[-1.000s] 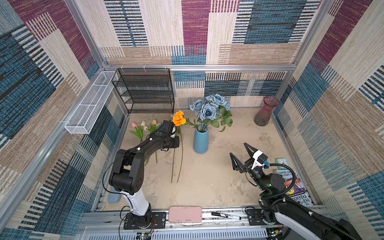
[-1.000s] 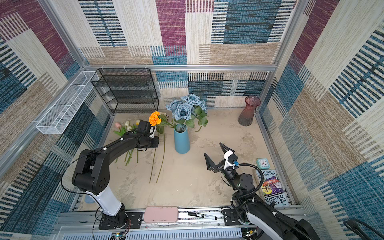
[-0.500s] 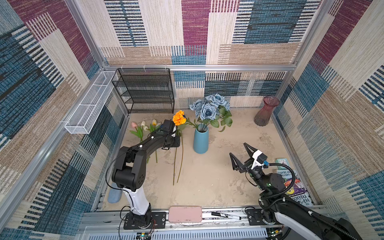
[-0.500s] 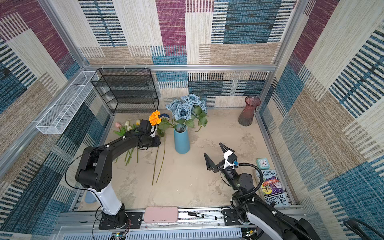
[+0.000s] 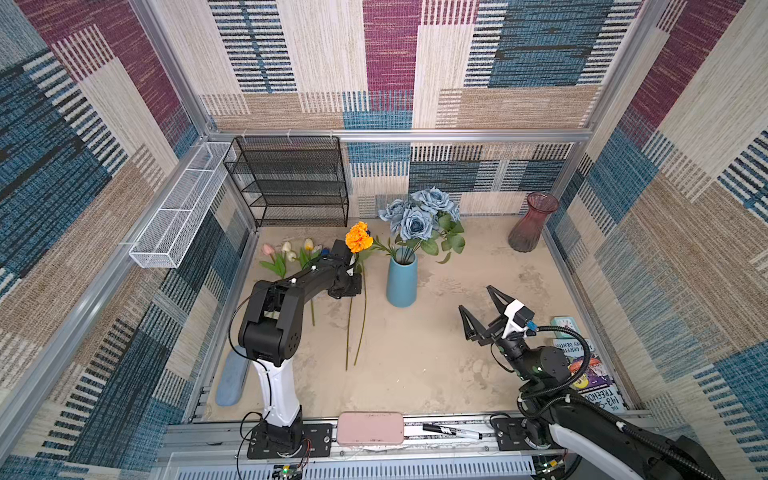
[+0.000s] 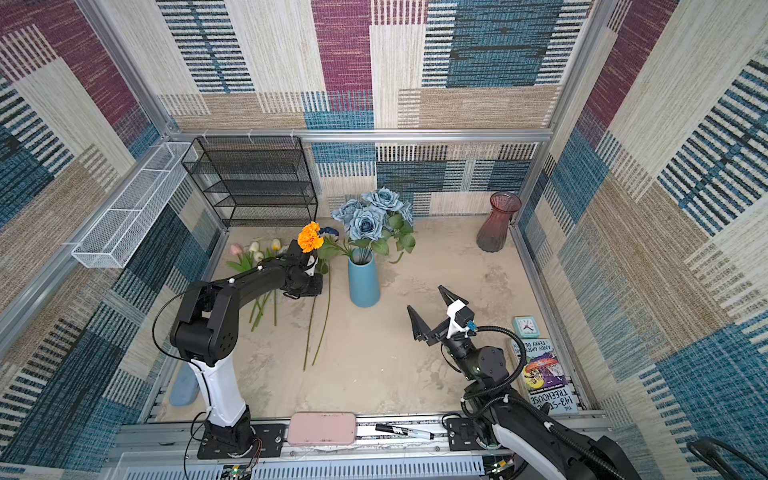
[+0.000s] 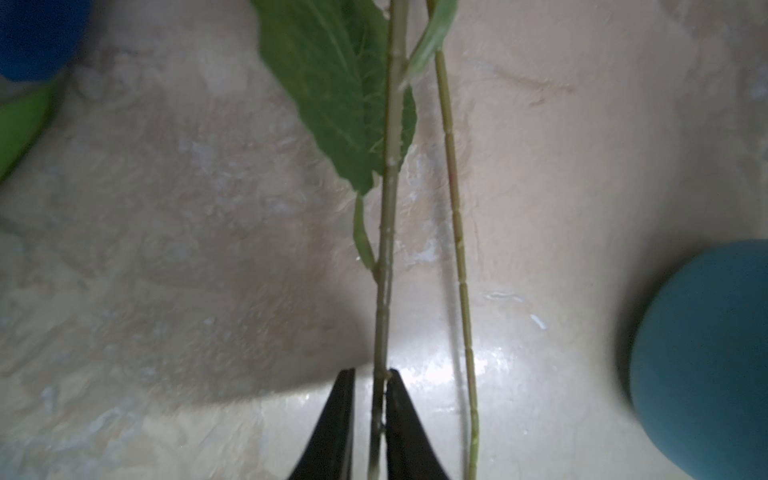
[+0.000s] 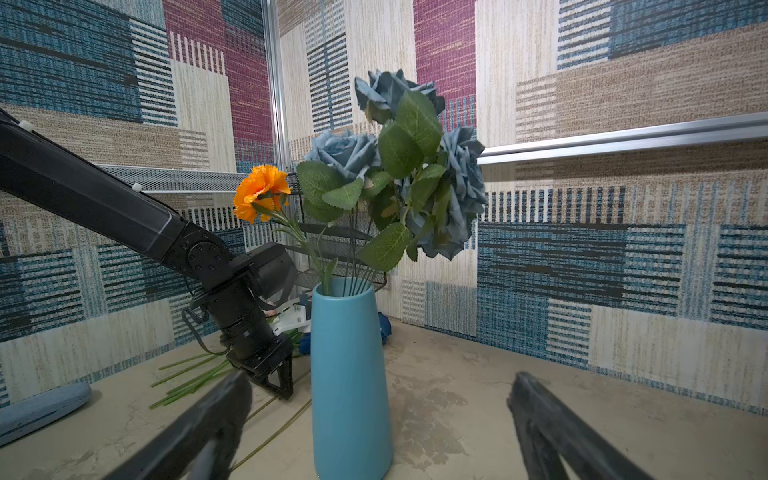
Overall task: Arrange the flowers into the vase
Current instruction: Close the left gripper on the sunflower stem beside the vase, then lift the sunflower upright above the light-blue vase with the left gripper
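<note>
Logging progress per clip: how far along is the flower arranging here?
Done: dusty-blue roses and an orange flower stand in the blue vase. In hand: the left hand is closing on one stem lying on the table; right hand open, empty. Remaining: that stem, a second stem beside it, and the tulips.

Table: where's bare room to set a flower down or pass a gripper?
Free: back right, between blue vase and red vase; front centre, between loose stems and right gripper. Crowded: back left, where tulips, stems and left gripper, closing on one stem, bunch. Books and clock line the right edge.
</note>
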